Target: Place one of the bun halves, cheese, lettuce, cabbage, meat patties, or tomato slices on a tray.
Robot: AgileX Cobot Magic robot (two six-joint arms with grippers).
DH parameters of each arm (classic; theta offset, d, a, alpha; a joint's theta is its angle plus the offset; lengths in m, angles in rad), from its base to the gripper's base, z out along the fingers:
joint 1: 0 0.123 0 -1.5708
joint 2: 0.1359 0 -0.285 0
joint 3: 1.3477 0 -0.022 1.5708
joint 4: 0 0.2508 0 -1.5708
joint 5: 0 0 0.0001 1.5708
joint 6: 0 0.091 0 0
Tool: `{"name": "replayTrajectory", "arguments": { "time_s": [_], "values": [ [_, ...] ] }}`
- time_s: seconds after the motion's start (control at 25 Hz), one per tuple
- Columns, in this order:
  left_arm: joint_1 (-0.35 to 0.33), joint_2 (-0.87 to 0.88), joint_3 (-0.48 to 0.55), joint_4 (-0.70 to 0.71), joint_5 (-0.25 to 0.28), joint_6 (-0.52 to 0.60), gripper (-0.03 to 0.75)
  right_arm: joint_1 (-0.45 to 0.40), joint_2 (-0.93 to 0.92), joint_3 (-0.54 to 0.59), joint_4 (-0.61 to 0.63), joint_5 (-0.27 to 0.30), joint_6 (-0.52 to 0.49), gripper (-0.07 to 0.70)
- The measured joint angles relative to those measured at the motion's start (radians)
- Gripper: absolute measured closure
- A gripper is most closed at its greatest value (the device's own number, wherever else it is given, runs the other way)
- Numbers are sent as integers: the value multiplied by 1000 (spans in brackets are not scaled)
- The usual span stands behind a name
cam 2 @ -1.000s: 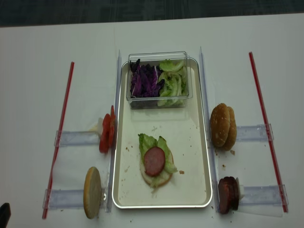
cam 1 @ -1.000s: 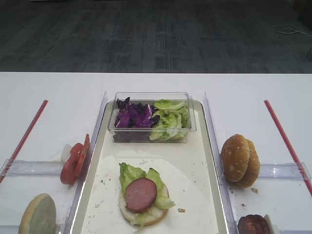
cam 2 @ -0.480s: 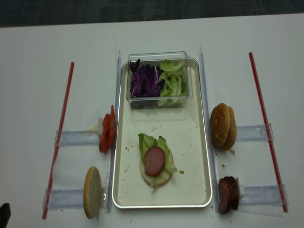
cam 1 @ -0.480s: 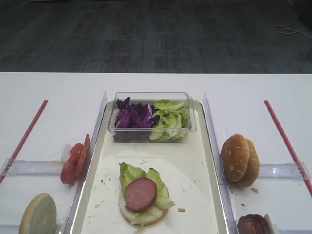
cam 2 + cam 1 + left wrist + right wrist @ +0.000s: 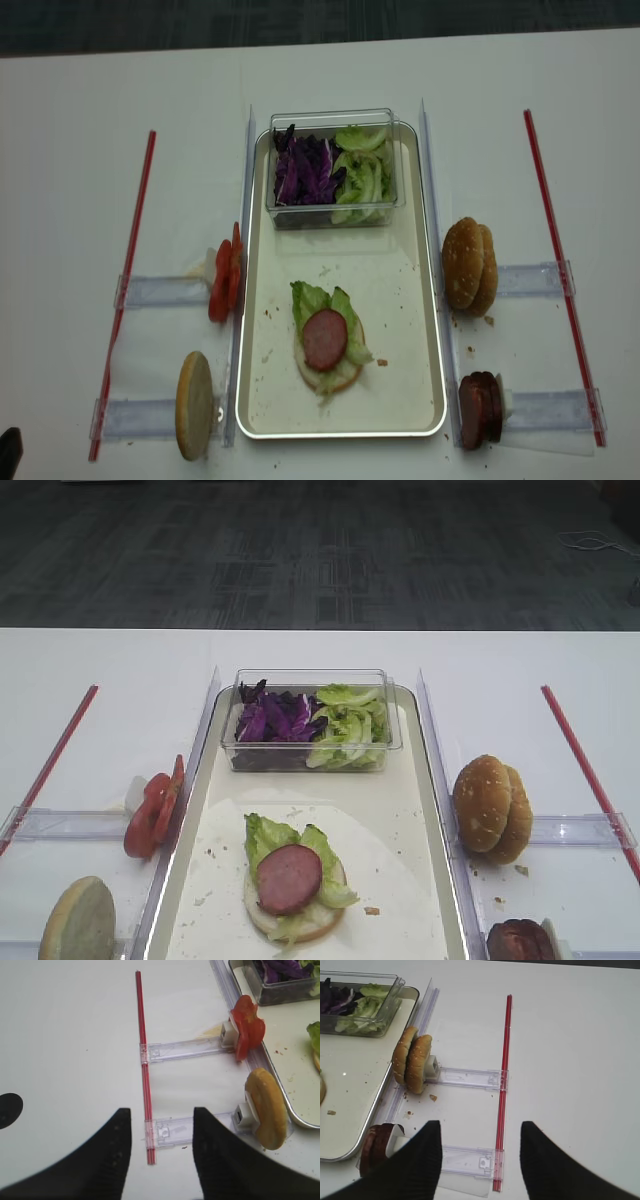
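Looking down the right wrist view, I have the right gripper hanging over bare table with its two dark fingers spread wide and nothing between them. The left gripper is the same on its side: fingers apart, empty, hovering above the white table by a red strip.

On the tray there is already a bun bottom with lettuce and a meat patty on top, so my guess is the next layer is tomato, cabbage or the top bun.

What the move turns on is which side each piece stands. The tomato slices stand on edge in a clear holder just outside the tray's left rim, ahead and to the right of the left gripper; their flat faces run along the tray's long side, so I would have to close across the thin stack. A pale bun half stands nearer that gripper, also on edge.

The two speckled bun halves stand upright together just off the tray's right rim, ahead and left of the right gripper, with the spare patties closer in. The cabbage sits in the clear tub at the far end, well away from both arms.

Tomato belongs to the left arm, I judge.
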Motion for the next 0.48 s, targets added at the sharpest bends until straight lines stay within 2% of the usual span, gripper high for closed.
{"name": "replayTrajectory", "arguments": {
  "time_s": [0.16,0.36,0.48],
  "values": [
    [0,0,0,0,0,0,411,-5,0,0,0,0,0,258],
    [0,0,0,0,0,0,411,-73,0,0,0,0,0,258],
    [0,0,0,0,0,0,411,-80,0,0,0,-1,0,258]
  ]
}}
